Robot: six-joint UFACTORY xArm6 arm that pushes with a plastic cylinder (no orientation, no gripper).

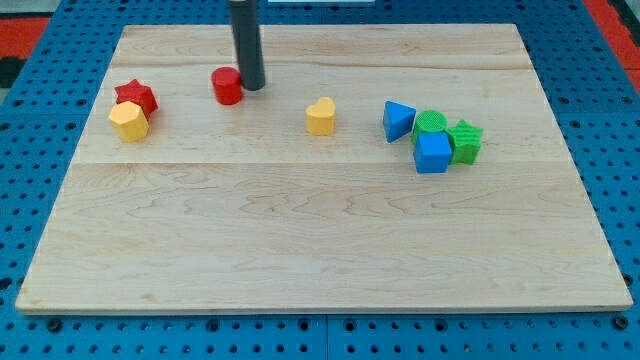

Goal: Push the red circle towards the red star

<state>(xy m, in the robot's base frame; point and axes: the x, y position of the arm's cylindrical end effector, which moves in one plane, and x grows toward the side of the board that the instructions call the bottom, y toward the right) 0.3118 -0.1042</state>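
The red circle (227,86) stands on the wooden board (320,230) at the upper left. My tip (250,86) is right beside it on its right, touching or nearly touching. The red star (135,97) lies further to the view's left, near the board's left edge, with a gap between it and the circle. A yellow hexagon-like block (129,121) sits against the star's lower left side.
A yellow heart block (320,116) lies right of centre-top. At the right is a cluster: a blue triangle (398,120), a green circle (431,123), a blue cube-like block (433,153) and a green star (465,141).
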